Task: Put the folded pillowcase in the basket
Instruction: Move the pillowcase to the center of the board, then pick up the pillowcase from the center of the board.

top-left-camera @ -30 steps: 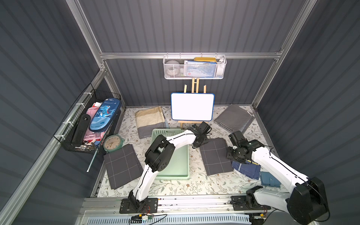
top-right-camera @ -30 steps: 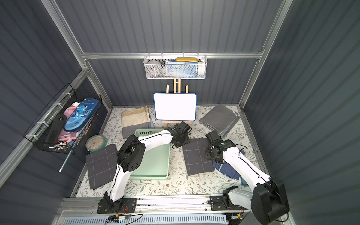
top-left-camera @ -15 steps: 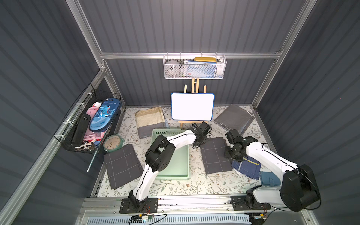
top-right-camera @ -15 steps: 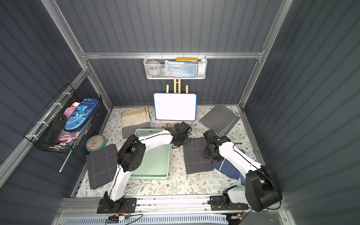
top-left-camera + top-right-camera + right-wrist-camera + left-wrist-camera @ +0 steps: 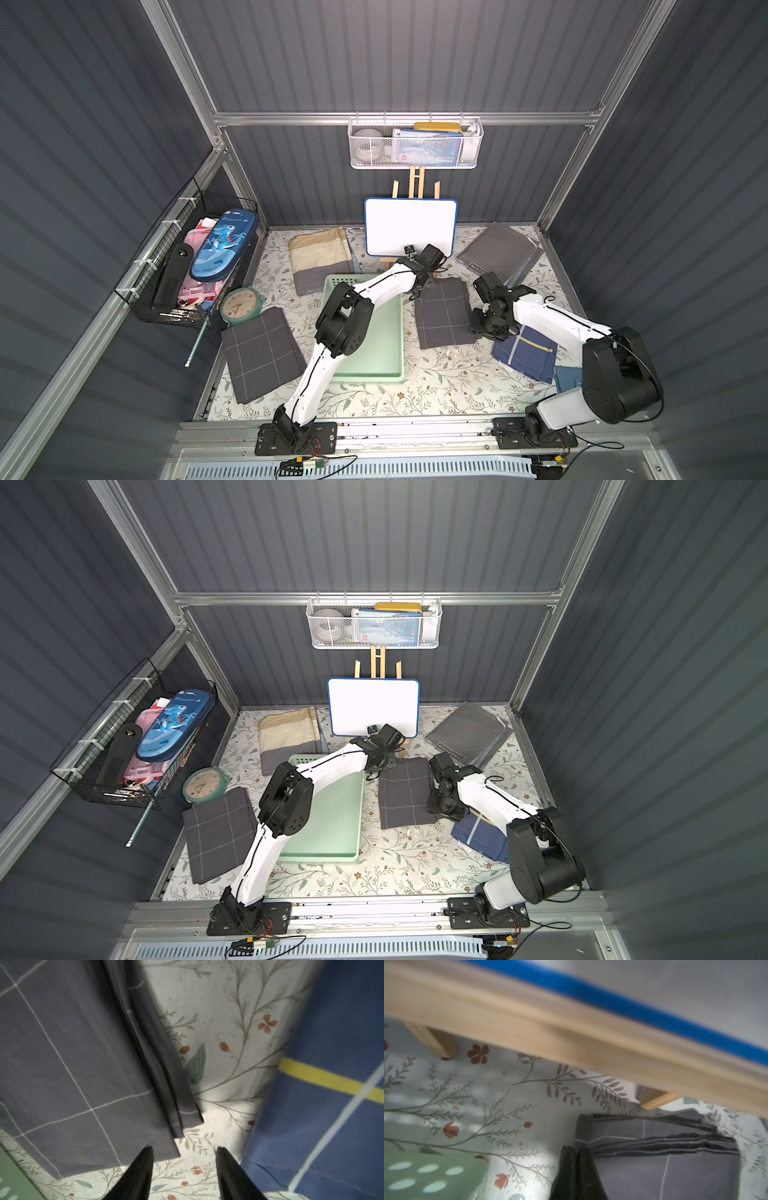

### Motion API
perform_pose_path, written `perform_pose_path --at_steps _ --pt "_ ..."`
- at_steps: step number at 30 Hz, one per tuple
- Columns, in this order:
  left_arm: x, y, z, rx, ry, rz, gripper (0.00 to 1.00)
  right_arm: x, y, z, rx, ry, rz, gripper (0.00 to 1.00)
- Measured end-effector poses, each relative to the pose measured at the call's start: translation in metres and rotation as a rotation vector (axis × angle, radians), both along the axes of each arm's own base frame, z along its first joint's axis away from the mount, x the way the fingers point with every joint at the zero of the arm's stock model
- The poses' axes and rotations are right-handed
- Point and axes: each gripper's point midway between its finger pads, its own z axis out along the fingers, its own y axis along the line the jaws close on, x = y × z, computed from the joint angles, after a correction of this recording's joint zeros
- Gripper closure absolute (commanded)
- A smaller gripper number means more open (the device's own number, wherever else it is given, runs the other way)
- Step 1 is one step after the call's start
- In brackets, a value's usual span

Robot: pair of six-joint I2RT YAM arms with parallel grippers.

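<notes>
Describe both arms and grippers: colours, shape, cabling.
The left arm and right arm have white links, bulky black joint housings and a thin black cable running along the links. The left gripper and right gripper have plain black tapered fingers. No markings visible.

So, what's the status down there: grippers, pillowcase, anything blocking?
Left gripper shut at pillowcase corner, grip unclear. Right gripper open beside its other edge. Pillowcase not yet in basket, which is empty. Easel close behind left gripper.
</notes>
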Motion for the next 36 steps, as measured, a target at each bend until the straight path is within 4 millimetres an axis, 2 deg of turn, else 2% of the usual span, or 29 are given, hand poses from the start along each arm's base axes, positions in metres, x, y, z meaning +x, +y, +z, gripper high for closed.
perform_pose_path --at_steps 5,9,13,16,22,25,28,31,34,36 --pt "-0.002 0.002 -0.009 0.02 0.008 -0.006 1.0 0.014 0.003 -0.012 -0.022 0.031 0.026 0.45" --pt "-0.002 0.002 -0.008 0.024 0.007 -0.012 1.0 0.011 -0.001 -0.026 -0.058 0.082 0.031 0.45" --pt "-0.001 0.001 -0.007 0.026 0.003 -0.02 1.0 0.008 -0.005 -0.029 -0.071 0.083 0.032 0.46" --pt "0.001 -0.001 -0.006 0.025 -0.002 -0.025 1.0 0.01 -0.001 -0.031 -0.042 0.081 0.04 0.59" --pt "0.004 -0.005 -0.002 0.016 -0.013 -0.029 1.0 0.012 0.016 -0.03 0.059 0.074 0.063 0.99" --pt "0.004 -0.005 -0.002 0.015 -0.015 -0.03 1.0 0.009 0.017 -0.026 0.079 0.065 0.063 1.0" --pt "0.003 -0.007 0.0 0.011 -0.015 -0.034 1.0 0.006 0.018 -0.014 0.099 0.038 0.062 1.0" --pt "0.002 -0.012 0.011 -0.012 -0.025 -0.05 1.0 0.006 0.02 0.009 0.127 -0.028 0.06 1.0" --pt "0.0 -0.021 0.043 -0.067 -0.07 -0.089 1.0 0.004 0.019 0.037 0.151 -0.1 0.061 1.0" --pt "-0.004 -0.028 0.079 -0.12 -0.118 -0.117 1.0 0.0 0.018 0.055 0.165 -0.142 0.063 1.0"
